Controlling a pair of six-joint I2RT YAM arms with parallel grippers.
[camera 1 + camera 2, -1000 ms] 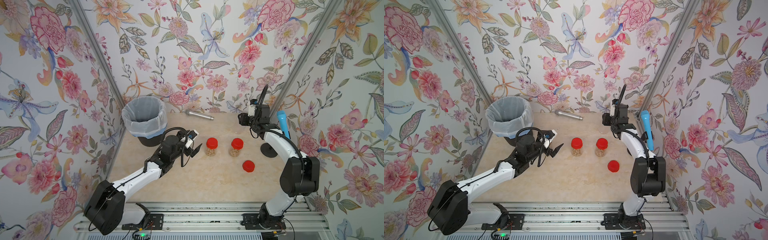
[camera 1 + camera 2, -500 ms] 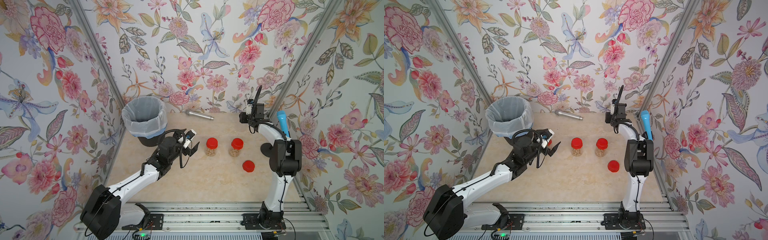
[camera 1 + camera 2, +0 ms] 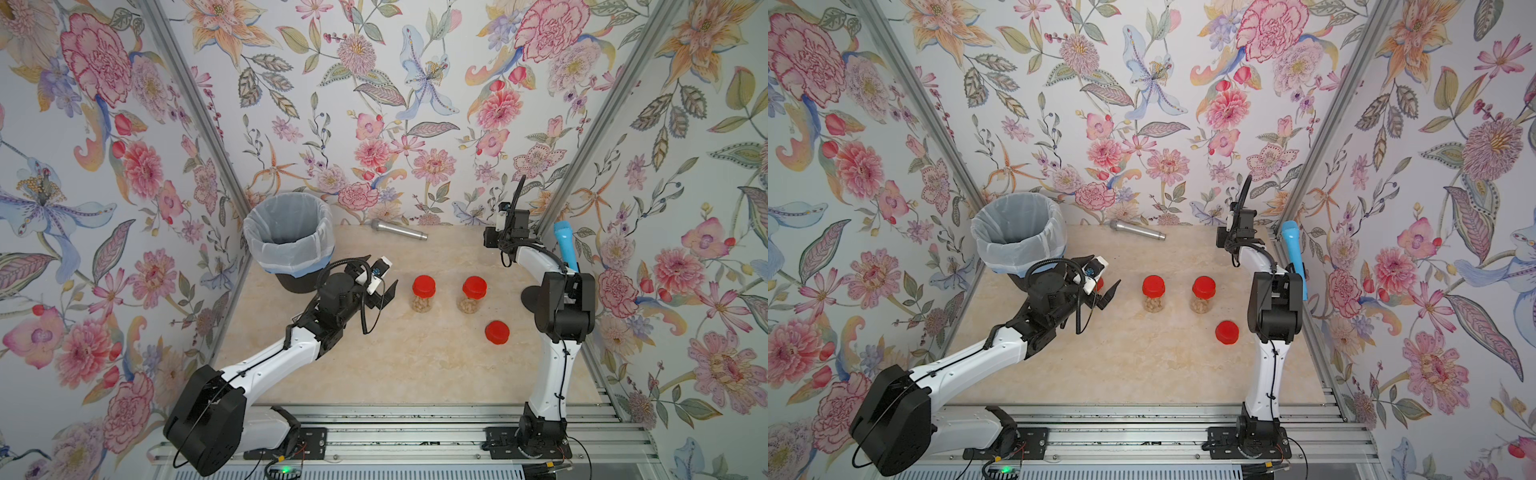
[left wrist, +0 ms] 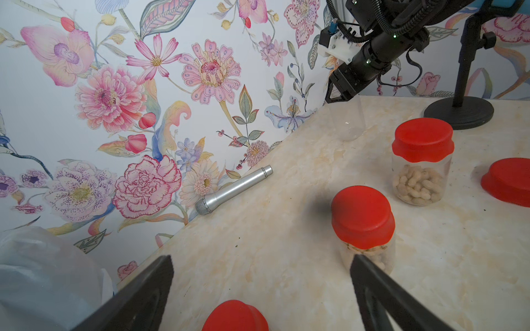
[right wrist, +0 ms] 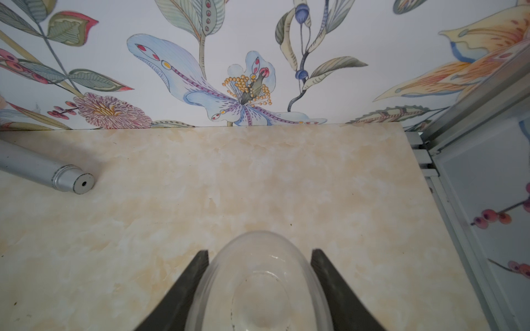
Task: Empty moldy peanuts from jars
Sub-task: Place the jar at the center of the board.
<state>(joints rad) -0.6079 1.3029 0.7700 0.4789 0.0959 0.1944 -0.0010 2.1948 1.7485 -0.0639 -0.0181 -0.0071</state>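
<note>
Two jars [image 3: 424,293] [image 3: 473,294] with red lids stand mid-table, each holding moldy peanuts [image 4: 417,183]. My left gripper [image 3: 384,297] is open just left of them. Between its jaws in the left wrist view lies bare table, with the red lid of a third jar [image 4: 235,315] low underneath them. My right gripper [image 5: 259,252] is shut on an empty, lidless clear jar [image 5: 258,286] near the far right corner. The left wrist view shows that jar [image 4: 347,120] hanging upright, close to the tabletop. A loose red lid [image 3: 496,332] lies in front of the right jar.
A black bin lined with a white bag [image 3: 286,253] stands at the back left, just behind my left wrist. A silver microphone [image 3: 399,230] lies along the back wall. A blue microphone [image 3: 564,249] on a black stand [image 3: 530,297] sits by the right wall.
My right arm has reached forward and down, its elbow swinging left, and the gripper with the empty jar has shifted toward the back wall. The left gripper has barely moved.
</note>
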